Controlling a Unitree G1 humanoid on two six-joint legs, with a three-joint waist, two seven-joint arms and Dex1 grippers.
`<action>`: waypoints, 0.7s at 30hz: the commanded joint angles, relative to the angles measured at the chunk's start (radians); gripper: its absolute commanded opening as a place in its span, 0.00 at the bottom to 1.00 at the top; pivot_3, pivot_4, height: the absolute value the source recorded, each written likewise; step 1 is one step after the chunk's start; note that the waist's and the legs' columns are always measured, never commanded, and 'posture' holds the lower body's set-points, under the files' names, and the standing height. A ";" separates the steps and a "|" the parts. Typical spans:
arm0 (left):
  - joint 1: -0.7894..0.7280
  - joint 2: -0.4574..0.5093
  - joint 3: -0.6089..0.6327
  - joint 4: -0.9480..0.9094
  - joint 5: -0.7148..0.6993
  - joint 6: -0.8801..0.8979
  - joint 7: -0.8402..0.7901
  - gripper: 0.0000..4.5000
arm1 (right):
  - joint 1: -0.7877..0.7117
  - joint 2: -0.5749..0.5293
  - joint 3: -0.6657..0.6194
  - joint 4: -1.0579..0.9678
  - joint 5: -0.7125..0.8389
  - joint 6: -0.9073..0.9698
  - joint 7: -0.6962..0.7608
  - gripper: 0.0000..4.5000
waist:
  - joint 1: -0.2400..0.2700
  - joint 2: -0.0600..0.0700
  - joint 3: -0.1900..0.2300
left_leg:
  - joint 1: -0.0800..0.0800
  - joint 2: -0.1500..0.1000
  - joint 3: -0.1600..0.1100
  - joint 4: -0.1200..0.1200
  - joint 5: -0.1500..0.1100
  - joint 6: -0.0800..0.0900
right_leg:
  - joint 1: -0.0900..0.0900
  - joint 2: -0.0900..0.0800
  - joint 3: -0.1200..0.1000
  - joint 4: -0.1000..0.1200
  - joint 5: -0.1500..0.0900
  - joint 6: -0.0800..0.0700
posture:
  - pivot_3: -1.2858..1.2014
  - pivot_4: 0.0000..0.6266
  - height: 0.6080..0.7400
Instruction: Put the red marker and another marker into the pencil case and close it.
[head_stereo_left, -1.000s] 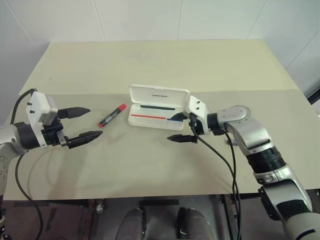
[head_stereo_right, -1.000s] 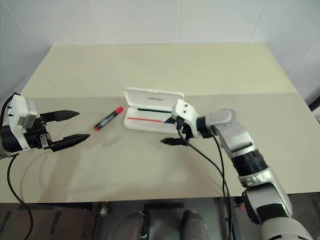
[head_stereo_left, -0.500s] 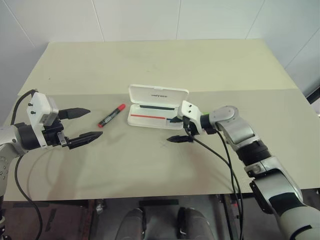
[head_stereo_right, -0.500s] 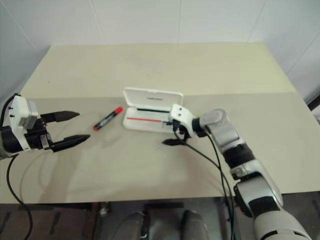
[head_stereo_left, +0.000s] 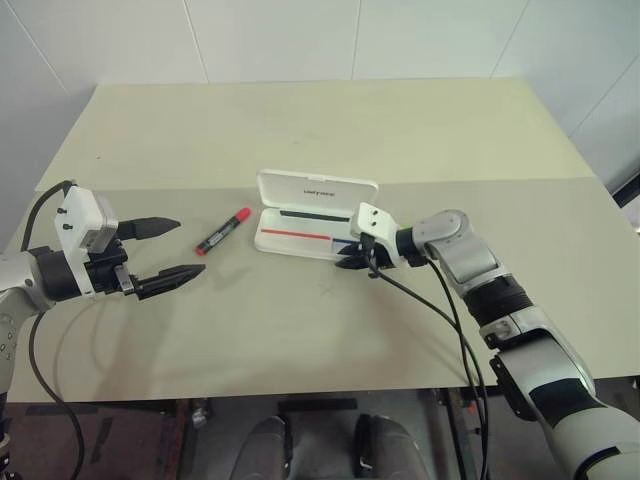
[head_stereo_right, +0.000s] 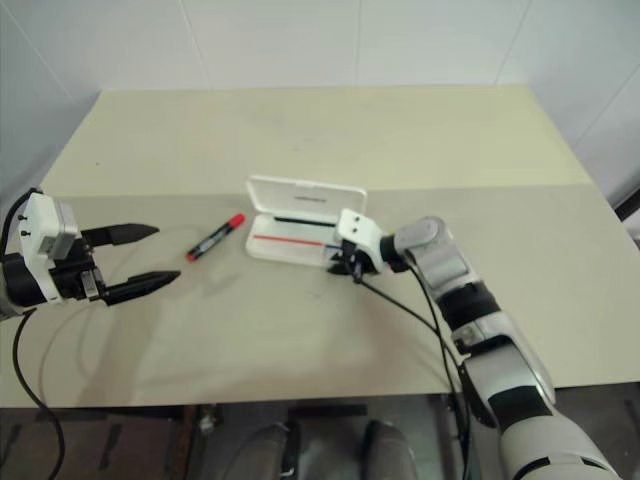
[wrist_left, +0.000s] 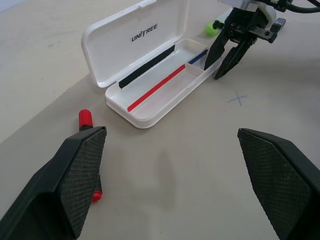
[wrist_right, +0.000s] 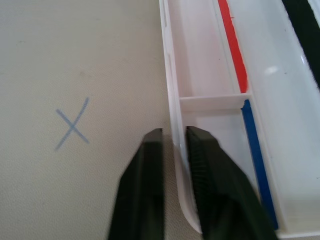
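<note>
We see the flat white plastic pencil case (head_stereo_left: 305, 228) lying open crosswise, our right tool (wrist_right: 175, 145) pinching its front wall, left tool (head_stereo_left: 170, 247) spread empty.

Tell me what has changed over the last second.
The right gripper moved in toward the pencil case and closed its fingers on the front wall, near the case's right end. The left gripper stayed open and in place; the red marker on the table and the case's open lid did not move.

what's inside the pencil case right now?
No markers in the pencil case: just a red stripe, a blue stripe, a black strip and a divider. The right gripper's fingers hide part of its right end.
</note>
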 joint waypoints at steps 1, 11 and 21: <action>-0.002 0.026 0.029 -0.023 0.002 -0.016 -0.006 1.00 | -0.006 -0.025 -0.017 -0.049 0.013 0.017 0.038 0.01 | 0.000 0.000 0.000 | 0.000 0.000 0.000 0.000 0.000 0.000 | 0.000 0.000 0.000 0.000 0.000 0.000 | 0.52 0.24 1.00; -0.011 0.035 -0.007 -0.115 -0.070 0.052 -0.051 1.00 | 0.048 -0.089 -0.010 -0.270 0.034 0.082 0.121 0.01 | 0.003 0.000 0.000 | -0.001 0.005 0.007 0.001 -0.002 -0.001 | -0.004 0.005 0.007 0.000 0.001 -0.003 | 0.52 0.24 1.00; 0.046 0.108 -0.001 -0.170 -0.087 0.086 -0.144 1.00 | 0.121 -0.119 0.016 -0.490 0.043 0.137 0.133 0.01 | -0.004 -0.001 0.000 | -0.001 0.012 0.016 0.001 -0.003 -0.003 | -0.013 0.012 0.017 0.001 0.003 -0.006 | 0.52 0.24 1.00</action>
